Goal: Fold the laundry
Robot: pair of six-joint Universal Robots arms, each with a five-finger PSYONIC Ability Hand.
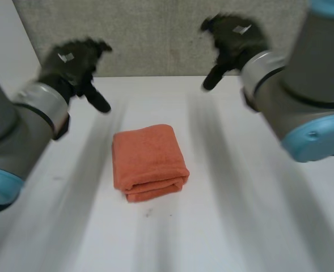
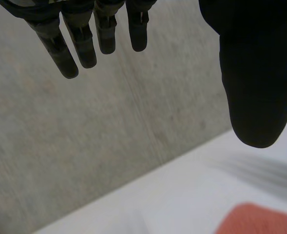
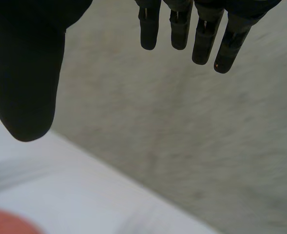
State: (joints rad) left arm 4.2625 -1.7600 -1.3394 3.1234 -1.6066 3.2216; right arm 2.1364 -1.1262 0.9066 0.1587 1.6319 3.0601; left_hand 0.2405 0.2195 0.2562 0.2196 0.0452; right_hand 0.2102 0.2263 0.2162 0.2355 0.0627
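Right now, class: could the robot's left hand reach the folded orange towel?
Probably yes: the left hand hangs open, apart from the folded orange towel, with only white table between them.

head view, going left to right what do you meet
left arm → left hand → folded orange towel → right hand → right arm

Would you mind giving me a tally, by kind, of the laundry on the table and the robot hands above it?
Orange folded towel: 1
Black robot hands: 2, the left hand and the right hand, both open and clear of the towel
Total: 3
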